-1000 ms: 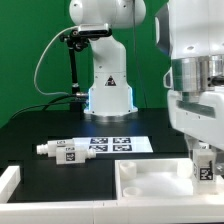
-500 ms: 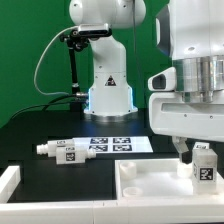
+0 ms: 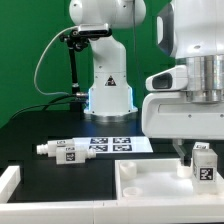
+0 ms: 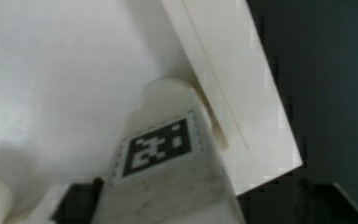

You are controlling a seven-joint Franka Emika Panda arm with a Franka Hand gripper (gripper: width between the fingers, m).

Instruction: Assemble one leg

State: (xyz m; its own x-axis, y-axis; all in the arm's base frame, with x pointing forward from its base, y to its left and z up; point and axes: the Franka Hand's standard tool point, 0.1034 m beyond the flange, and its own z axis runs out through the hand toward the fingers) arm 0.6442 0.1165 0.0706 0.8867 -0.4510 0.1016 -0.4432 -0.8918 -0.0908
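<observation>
A small white leg (image 3: 203, 164) with a square tag stands upright in the near corner of the large white tray-shaped part (image 3: 150, 182), on the exterior view's right. My gripper (image 3: 190, 149) hovers just above it, one dark finger (image 3: 180, 150) beside its top. In the wrist view the leg (image 4: 172, 150) lies between my fingertips (image 4: 83, 200), with a gap on each side; the gripper (image 4: 202, 207) is open and empty. The leg stands next to the tray's raised rim (image 4: 229, 95). A second leg (image 3: 62, 151) lies on its side on the black table.
The marker board (image 3: 113, 143) lies flat between the lying leg and the robot base (image 3: 108, 95). A white part's corner (image 3: 8, 181) shows at the exterior view's lower left. A black post with a cable (image 3: 74, 60) stands at the back.
My hand still hovers just above the standing leg. The leg stays upright in the tray corner. The lying leg has not moved.
</observation>
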